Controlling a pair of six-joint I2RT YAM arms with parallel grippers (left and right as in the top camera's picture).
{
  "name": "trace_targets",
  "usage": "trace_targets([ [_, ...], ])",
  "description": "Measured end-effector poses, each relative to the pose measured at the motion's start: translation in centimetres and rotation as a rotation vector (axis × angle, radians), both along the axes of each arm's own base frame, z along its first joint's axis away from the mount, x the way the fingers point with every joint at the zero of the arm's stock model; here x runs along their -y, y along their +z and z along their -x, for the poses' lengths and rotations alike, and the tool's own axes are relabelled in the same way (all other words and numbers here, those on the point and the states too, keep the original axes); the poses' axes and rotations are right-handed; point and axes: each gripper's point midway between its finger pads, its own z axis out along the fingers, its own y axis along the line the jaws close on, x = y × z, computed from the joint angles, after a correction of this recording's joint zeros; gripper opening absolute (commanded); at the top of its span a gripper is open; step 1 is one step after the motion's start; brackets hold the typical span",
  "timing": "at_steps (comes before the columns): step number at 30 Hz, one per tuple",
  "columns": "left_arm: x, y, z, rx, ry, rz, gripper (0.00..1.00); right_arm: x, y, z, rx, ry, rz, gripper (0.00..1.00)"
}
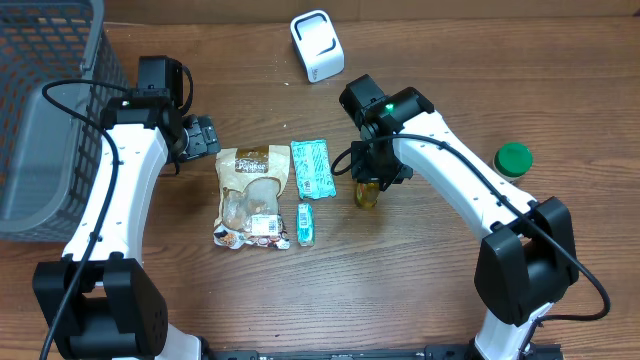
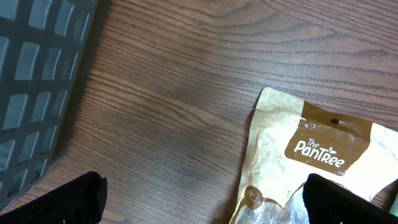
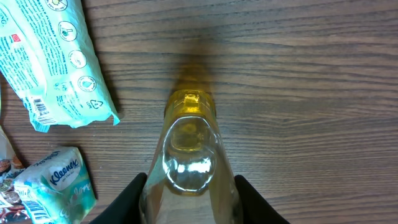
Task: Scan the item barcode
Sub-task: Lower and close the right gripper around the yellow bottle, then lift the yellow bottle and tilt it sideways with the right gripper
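Overhead: a wood table (image 1: 450,60) carries a grey basket (image 1: 40,120) at its left edge, a white scanner (image 1: 317,45) near the far edge, and a green lid (image 1: 514,158) toward the right edge. At the centre lie a snack bag (image 1: 253,197), a teal tissue pack (image 1: 312,167) just beside it, and a small Kleenex pack (image 1: 306,224) below that. The bottle (image 1: 367,195) of yellow liquid, judged the item to scan, stands just right of the tissue pack, directly under the right gripper (image 1: 370,178), well apart from the scanner. The left gripper (image 1: 205,137) sits between basket and bag, holding nothing, likely parked out of the way. Left wrist view: its fingers (image 2: 68,202) are spread wide at the frame's lower corners over bare wood, with the bag's top edge at the right and the basket wall at the left. Right wrist view: the bottle is seen from above, standing upright, with one finger (image 3: 132,202) against each side, so the jaws look clamped on it near its top. This grip probably leaves the label free to face the scanner. No barcode shows on the bottle from here. The tissue pack's barcode is visible at the left, but that pack is not held.
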Motion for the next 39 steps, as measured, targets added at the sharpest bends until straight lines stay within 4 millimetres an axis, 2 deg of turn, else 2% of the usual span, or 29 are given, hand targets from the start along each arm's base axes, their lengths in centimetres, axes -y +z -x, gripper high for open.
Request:
trace_targets([
  [4,0.0,0.0,0.0,0.0,0.0,0.0,1.0,0.0,0.0,0.0,0.0,-0.001,-0.001,0.29],
  [9,0.0,0.0,0.0,0.0,0.0,0.0,0.99,0.3,0.0,0.1,-0.009,-0.005,0.004,0.17],
  [14,0.0,0.0,0.0,0.0,0.0,0.0,1.0,0.9,0.6,-0.4,-0.022,0.011,-0.068,0.17],
  [17,0.0,0.0,0.0,0.0,0.0,0.0,1.0,1.0,2.4,-0.6,-0.014,0.046,-0.181,0.12],
  [22,0.0,0.0,0.0,0.0,0.0,0.0,1.0,0.7,8.1,0.5,0.038,0.141,-0.441,0.06],
  [25,0.0,0.0,0.0,0.0,0.0,0.0,0.99,0.5,10.7,1.4,0.058,0.187,-0.567,0.04],
  [31,0.0,0.0,0.0,0.0,0.0,0.0,1.0,0.4,12.4,2.7,0.04,0.269,-0.721,0.04],
  [39,0.0,0.0,0.0,0.0,0.0,0.0,1.0,-0.3,13.2,4.1,0.02,0.35,-0.792,0.04],
])
